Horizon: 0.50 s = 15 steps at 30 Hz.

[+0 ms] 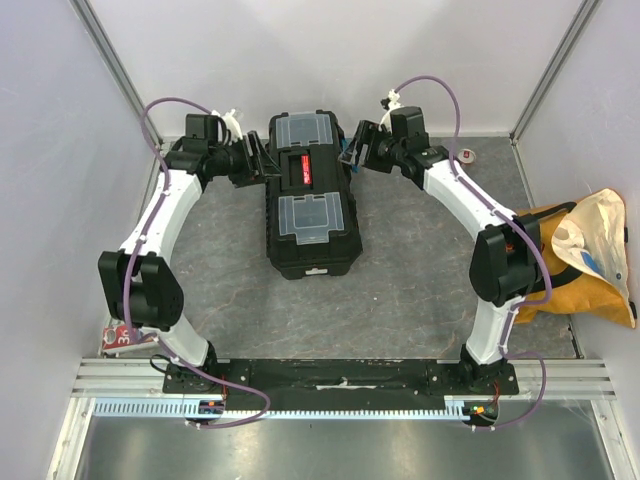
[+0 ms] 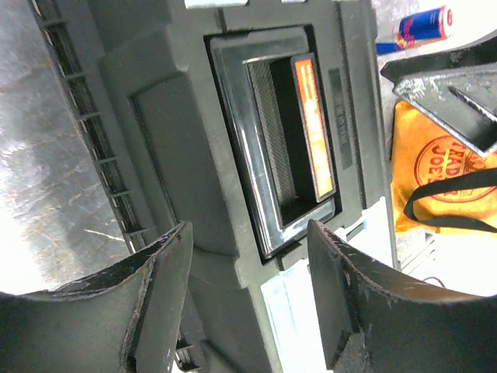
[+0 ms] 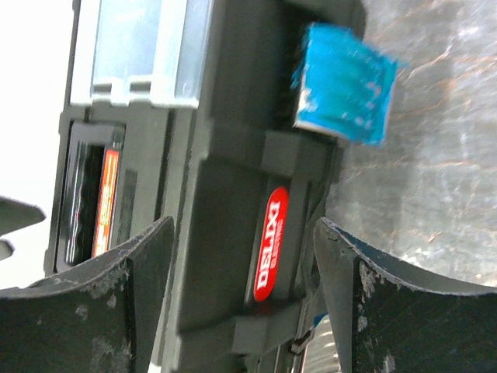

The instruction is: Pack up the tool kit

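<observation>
The black toolbox point(image 1: 310, 195) lies closed in the middle of the table, with two clear-lidded compartments and a red handle label point(image 1: 308, 168). My left gripper point(image 1: 262, 165) is open at the box's left side. In the left wrist view its fingers point(image 2: 155, 287) straddle the lid edge below the handle recess point(image 2: 287, 132). My right gripper point(image 1: 352, 152) is open at the box's right side. In the right wrist view it point(image 3: 242, 249) frames a red oval label point(image 3: 272, 242) on the box's side, below a blue packet point(image 3: 343, 84). No hand tools show.
A yellow-orange fabric bag point(image 1: 590, 255) lies at the right edge, beside the right arm's elbow; it also shows in the left wrist view point(image 2: 443, 171). A blue-silver drink can point(image 2: 423, 27) lies beyond the box. White walls close in the back and sides.
</observation>
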### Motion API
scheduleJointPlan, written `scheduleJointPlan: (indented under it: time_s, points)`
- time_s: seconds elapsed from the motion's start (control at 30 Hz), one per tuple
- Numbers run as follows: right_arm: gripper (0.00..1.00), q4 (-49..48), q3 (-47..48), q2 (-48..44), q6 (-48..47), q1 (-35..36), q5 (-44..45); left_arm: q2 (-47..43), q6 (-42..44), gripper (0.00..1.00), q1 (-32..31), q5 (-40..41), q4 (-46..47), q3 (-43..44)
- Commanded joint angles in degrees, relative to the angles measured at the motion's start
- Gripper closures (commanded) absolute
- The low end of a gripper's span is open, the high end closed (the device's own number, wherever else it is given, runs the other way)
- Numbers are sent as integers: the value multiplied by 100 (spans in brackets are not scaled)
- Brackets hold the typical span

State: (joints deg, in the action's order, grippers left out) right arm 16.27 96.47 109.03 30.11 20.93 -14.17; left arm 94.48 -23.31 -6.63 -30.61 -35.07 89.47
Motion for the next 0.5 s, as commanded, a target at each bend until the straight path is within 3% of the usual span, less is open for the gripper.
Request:
scheduleJointPlan:
  time_s: [0.0, 0.3, 0.47]
  points:
    - [21, 8, -382, -400, -207, 236, -691, 97, -130, 33, -180, -341, 299, -167]
    - [37, 16, -1436, -830, -190, 798, -1307, -25, -156, 39, -409, -296, 194, -606]
    - [39, -19, -2174, -1270, -224, 1053, -1623, -394, -174, 42, -488, -366, 132, -1123]
